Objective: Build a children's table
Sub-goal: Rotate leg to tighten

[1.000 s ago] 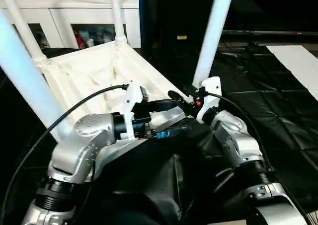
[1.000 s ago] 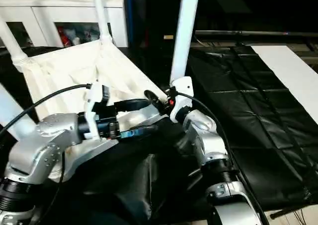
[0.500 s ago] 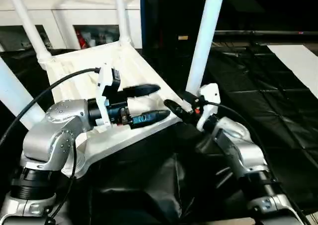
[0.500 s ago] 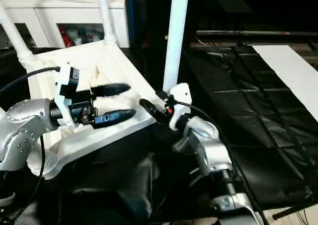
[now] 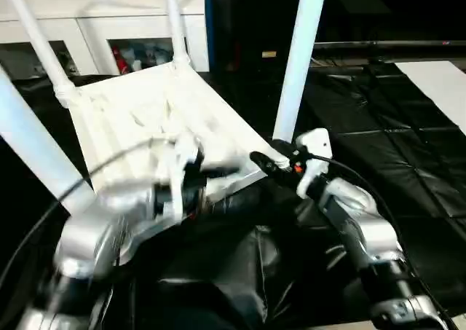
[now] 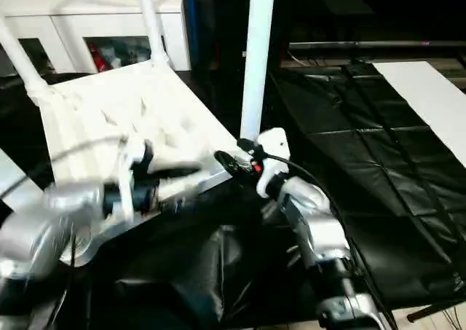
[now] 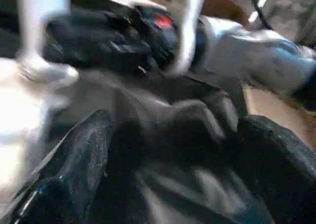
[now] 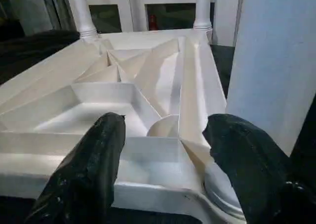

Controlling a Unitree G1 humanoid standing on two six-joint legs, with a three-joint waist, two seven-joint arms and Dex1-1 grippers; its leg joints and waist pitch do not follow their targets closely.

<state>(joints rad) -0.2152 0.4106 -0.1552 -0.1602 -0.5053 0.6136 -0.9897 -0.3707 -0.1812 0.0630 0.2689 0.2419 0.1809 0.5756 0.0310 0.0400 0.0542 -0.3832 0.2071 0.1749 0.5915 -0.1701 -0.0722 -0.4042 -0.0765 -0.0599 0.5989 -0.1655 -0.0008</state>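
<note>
The white plastic children's table (image 5: pixel 153 119) lies upside down on black sheeting (image 5: pixel 408 162), ribbed underside up so its long tapered white tube legs (image 5: pixel 297 57) stand in the corner sockets. The right gripper (image 8: pixel 163 145), fingers spread and empty, faces the near corner; the left gripper (image 7: pixel 168 150), also released, hovers above the sheeting by the near edge.

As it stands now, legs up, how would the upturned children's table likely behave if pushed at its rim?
The children's table is probably stiff: ribs cross its underside. It likely slides easily, being hollow plastic, so light for its size. The tall legs could make it tip.
</note>
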